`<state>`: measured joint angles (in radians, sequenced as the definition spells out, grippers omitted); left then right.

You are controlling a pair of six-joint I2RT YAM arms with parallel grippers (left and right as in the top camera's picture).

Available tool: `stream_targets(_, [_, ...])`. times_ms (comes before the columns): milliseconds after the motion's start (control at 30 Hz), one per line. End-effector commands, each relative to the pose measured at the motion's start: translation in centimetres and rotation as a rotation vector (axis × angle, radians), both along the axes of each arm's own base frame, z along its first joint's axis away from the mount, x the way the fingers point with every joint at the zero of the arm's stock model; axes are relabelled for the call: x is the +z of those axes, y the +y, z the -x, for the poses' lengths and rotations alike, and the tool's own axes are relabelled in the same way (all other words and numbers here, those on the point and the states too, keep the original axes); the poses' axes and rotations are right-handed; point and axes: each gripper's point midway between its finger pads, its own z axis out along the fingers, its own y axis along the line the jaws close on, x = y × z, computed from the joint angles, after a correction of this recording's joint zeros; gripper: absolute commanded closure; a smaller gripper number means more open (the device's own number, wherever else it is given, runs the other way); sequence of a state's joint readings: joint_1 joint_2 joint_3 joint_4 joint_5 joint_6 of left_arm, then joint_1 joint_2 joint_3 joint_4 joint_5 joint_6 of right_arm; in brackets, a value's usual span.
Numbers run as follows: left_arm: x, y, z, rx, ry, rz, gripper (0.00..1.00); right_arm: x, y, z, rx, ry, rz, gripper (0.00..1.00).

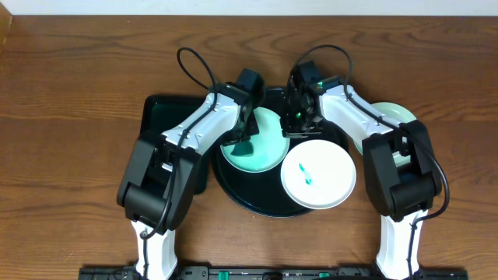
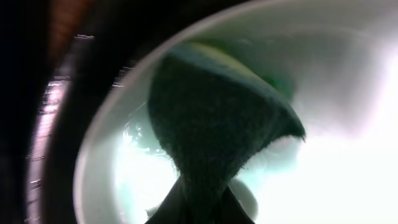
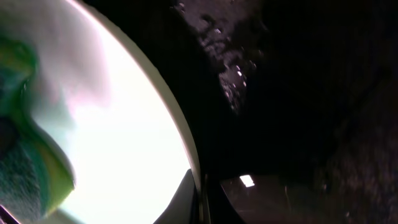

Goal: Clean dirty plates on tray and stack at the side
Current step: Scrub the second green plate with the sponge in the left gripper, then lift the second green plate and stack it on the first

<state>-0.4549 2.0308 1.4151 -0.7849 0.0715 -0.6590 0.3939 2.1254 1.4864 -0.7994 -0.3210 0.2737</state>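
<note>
Currently two robot arms are reaching into the tray (image 1: 241,198), which is sitting mid-table with its raised rim partly hidden by the arms and a plate. The left gripper (image 1: 246,134) is pinching a dark sponge (image 2: 211,124) tight between its fingers and pressing it onto the smeared plate (image 1: 264,152), which is lying in the far-left part of the tray. The right gripper (image 1: 299,118) is sitting at that plate's right edge. In the right wrist view its fingertips are lying close together on either side of the rim, apparently clamping it.

A second plate (image 1: 317,173), bearing one small teal mark, is lying in the near-right part of the tray, almost touching the first and reaching the tray's rim. A third plate (image 1: 393,117) is resting off the tray on the table (image 1: 78,93) to the right, partly hidden under the right arm. A rectangular tray (image 1: 159,117) is lying just left of the round one, under the left arm. Wide bare wood is stretching along the far side and toward both outer edges.
</note>
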Motion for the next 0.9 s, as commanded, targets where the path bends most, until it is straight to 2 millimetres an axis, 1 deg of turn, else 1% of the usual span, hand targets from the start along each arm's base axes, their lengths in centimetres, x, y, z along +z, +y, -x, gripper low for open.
stream_targets(0, [0.0,-4.4,3.1,-0.162,0.143,0.275,0.92,-1.6,-1.0,1.1,0.005,0.039,0.055,0.99])
stream_targets(33, [0.7,-6.2,3.3,-0.264,0.134,0.385,0.93,-1.6,-1.0,1.0,0.005,0.039,0.054,0.99])
stream_targets(67, [0.9,-6.6,3.2,-0.299,0.124,0.410,0.93,-1.6,-1.0,1.0,0.005,0.039,0.054,0.99])
stream_targets(167, [1.0,-6.8,2.5,-0.346,0.079,0.419,0.93,-1.6,-1.0,1.0,0.005,0.039,0.054,0.99])
stream_targets(233, [0.7,-6.3,1.3,-0.345,0.031,0.379,0.93,-1.6,-1.0,1.0,0.005,0.039,0.054,0.99])
stream_targets(267, [0.1,-4.7,-0.3,-0.315,-0.028,0.264,0.93,-1.6,-1.0,1.0,0.005,0.039,0.054,0.99])
stream_targets(333, [-0.5,-1.5,-2.1,-0.225,-0.090,0.066,0.93,-1.6,-1.0,1.0,0.005,0.038,0.050,0.99])
stream_targets(367, [-0.5,1.7,-3.0,-0.116,-0.132,-0.110,0.93,-1.6,-0.9,1.0,0.005,0.036,0.050,0.99])
stream_targets(400, [-0.4,2.7,-3.1,-0.075,-0.139,-0.159,0.93,-1.6,-1.0,1.0,0.005,0.037,0.050,0.99])
stream_targets(433, [-0.2,3.1,-3.0,-0.058,-0.135,-0.176,0.93,-1.6,-1.0,1.0,0.005,0.037,0.050,0.99])
stream_targets(533, [1.0,3.7,-2.3,-0.057,-0.095,-0.193,0.93,-1.6,-1.0,1.0,0.005,0.037,0.051,0.99])
stream_targets(600, [3.0,4.0,-1.6,-0.061,-0.061,-0.207,0.93,-1.6,-1.0,1.0,0.005,0.036,0.052,0.99])
stream_targets(633, [5.2,4.2,-1.4,-0.060,-0.050,-0.212,0.93,-1.6,-1.1,1.0,0.005,0.035,0.058,0.99])
stream_targets(733, [9.2,4.5,-1.7,-0.045,-0.086,-0.191,0.93,-1.6,-1.1,1.0,0.004,0.034,0.059,0.99])
stream_targets(800, [11.8,4.5,-1.7,-0.044,-0.115,-0.147,0.93,-1.6,-1.1,1.0,0.005,0.035,0.059,0.99])
stream_targets(833, [13.9,5.0,-1.4,-0.058,-0.133,-0.117,0.93,-1.6,-1.1,1.0,0.005,0.037,0.061,0.99])
stream_targets(867, [14.8,5.6,-1.0,-0.057,-0.137,-0.114,0.93,-1.6,-1.2,1.1,0.004,0.039,0.064,0.99])
